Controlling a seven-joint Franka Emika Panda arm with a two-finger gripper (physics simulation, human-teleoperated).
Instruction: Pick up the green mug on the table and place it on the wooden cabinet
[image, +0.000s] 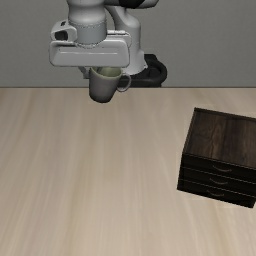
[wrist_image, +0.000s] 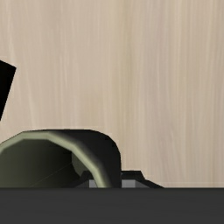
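Wide bare table (image: 90, 180) to pass over — only the wooden cabinet (image: 220, 155) stands on it.
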